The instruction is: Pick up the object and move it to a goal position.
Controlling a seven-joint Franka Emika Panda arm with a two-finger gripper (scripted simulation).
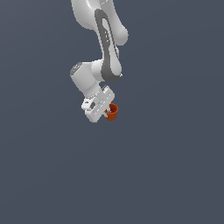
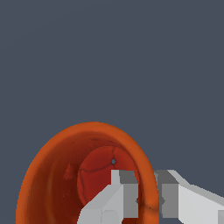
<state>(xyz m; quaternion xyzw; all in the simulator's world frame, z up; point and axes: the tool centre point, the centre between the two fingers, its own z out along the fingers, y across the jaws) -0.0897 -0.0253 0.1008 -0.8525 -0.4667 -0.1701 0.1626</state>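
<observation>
The object is a small orange-red round cup (image 1: 113, 112) with a darker red inside, held at the end of the white arm in the exterior view. My gripper (image 1: 108, 113) is shut on its rim. In the wrist view the cup (image 2: 52, 166) fills the lower part of the picture, its mouth facing the camera. One finger (image 2: 118, 197) sits inside the cup and the other finger (image 2: 183, 197) outside, with the cup's wall pinched between them. No goal marker shows in either view.
Around the arm and the cup there is only a plain dark blue-grey surface (image 1: 175, 166).
</observation>
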